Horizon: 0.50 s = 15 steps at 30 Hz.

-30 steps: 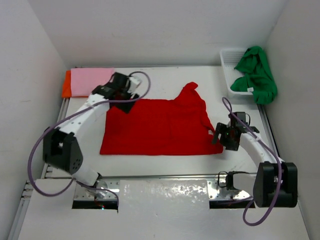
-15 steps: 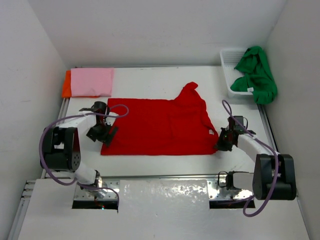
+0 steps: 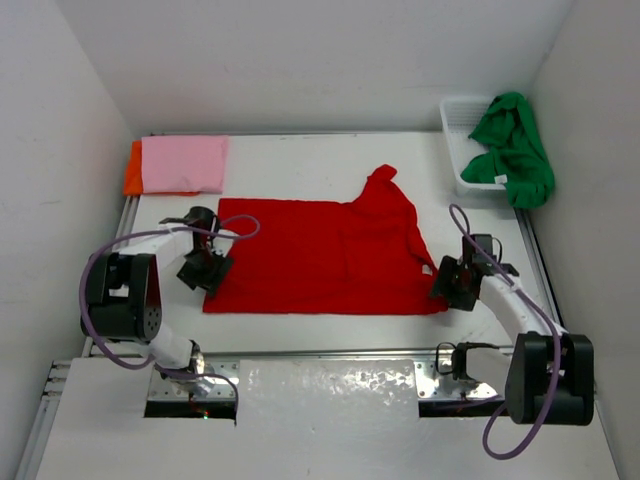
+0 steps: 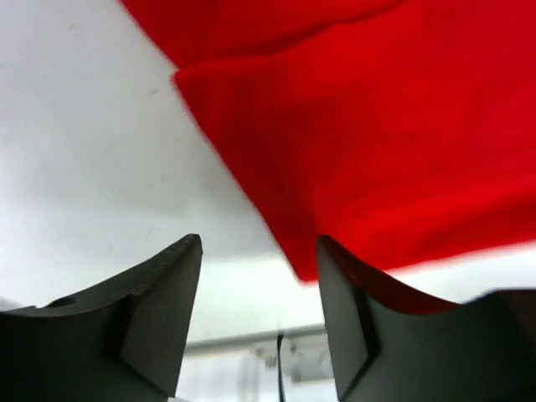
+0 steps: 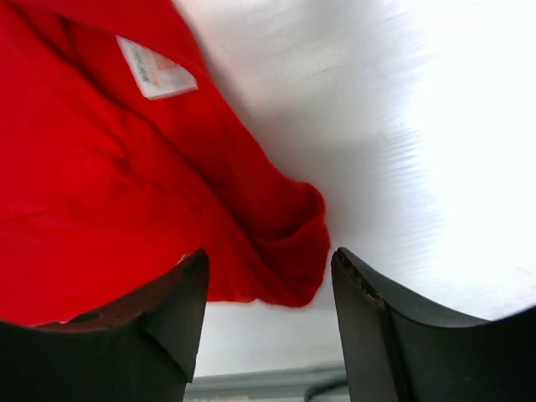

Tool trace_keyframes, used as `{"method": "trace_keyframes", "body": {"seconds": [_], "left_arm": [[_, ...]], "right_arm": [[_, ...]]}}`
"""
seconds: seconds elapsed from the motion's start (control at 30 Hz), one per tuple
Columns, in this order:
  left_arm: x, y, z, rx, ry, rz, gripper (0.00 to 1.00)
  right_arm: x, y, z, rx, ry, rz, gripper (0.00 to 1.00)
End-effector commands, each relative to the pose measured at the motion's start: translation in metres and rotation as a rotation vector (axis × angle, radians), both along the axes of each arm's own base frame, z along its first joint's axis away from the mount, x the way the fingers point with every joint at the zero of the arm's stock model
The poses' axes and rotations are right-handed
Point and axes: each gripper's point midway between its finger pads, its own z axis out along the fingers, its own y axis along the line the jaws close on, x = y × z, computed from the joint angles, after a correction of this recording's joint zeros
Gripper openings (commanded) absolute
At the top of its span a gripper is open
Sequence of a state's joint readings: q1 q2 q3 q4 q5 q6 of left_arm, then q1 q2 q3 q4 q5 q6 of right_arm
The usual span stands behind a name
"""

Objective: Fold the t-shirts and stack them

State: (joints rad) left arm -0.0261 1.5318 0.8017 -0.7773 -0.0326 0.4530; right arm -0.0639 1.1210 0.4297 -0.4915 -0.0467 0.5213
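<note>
Lying flat mid-frame, the red shirt (image 3: 320,255) is resting its rumpled lower-right corner between the parted jaws of the right gripper (image 5: 268,255); the left gripper (image 4: 260,247), likewise released, is straddling the lower-left corner.

matt red cloth t-shirt (image 3: 320,255) on a smooth white table (image 3: 300,165), white plastic basket (image 3: 458,120).

The red shirt (image 3: 320,255) has a white tag (image 5: 155,71). The pink shirt (image 3: 183,163), orange shirt (image 3: 131,170) and green shirt (image 3: 515,148) are plain, the basket (image 3: 450,125) white.
</note>
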Motion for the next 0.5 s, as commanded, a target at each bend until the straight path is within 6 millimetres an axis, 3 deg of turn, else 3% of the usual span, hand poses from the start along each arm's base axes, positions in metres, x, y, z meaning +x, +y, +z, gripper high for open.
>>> {"method": "trace_keyframes", "body": {"seconds": [0.0,0.03,0.07,0.13,0.17,0.2,0.23,0.33,0.37,0.4,0.43,0.47], "left_arm": [[0.029,-0.002,0.038,-0.027,-0.070,-0.013,0.56],[0.032,-0.002,0.047,-0.027,-0.068,-0.016,0.57],[0.056,-0.001,0.069,-0.027,-0.133,-0.009,0.60],[0.085,-0.001,0.093,-0.039,-0.221,0.008,0.65],[0.100,0.007,0.106,-0.059,-0.271,0.050,0.69],[0.132,0.006,0.125,-0.097,-0.362,0.079,0.69],[0.145,0.013,0.131,-0.108,-0.395,0.108,0.70],[0.186,0.017,0.128,-0.122,-0.420,0.159,0.68],[0.203,0.014,0.135,-0.153,-0.448,0.162,0.68],[0.211,0.009,0.117,-0.186,-0.405,0.186,0.68],[0.219,0.005,0.111,-0.215,-0.395,0.196,0.67],[0.233,-0.005,0.117,-0.278,-0.417,0.188,0.67]], "right_arm": [[0.049,-0.024,0.060,-0.131,-0.151,0.029,0.58],[0.062,-0.027,0.077,-0.149,-0.192,0.041,0.58],[0.089,-0.026,0.110,-0.154,-0.281,0.073,0.56],[0.118,-0.020,0.141,-0.144,-0.360,0.110,0.51],[0.133,-0.008,0.143,-0.115,-0.356,0.155,0.48],[0.161,0.001,0.176,-0.102,-0.442,0.187,0.46],[0.175,0.018,0.187,-0.093,-0.463,0.234,0.44],[0.235,0.046,0.202,-0.072,-0.487,0.282,0.44],[0.267,0.055,0.200,-0.062,-0.486,0.284,0.46],[0.281,0.061,0.196,-0.054,-0.476,0.289,0.47],[0.297,0.066,0.192,-0.047,-0.466,0.284,0.49],[0.321,0.071,0.211,-0.031,-0.508,0.264,0.52]]}}
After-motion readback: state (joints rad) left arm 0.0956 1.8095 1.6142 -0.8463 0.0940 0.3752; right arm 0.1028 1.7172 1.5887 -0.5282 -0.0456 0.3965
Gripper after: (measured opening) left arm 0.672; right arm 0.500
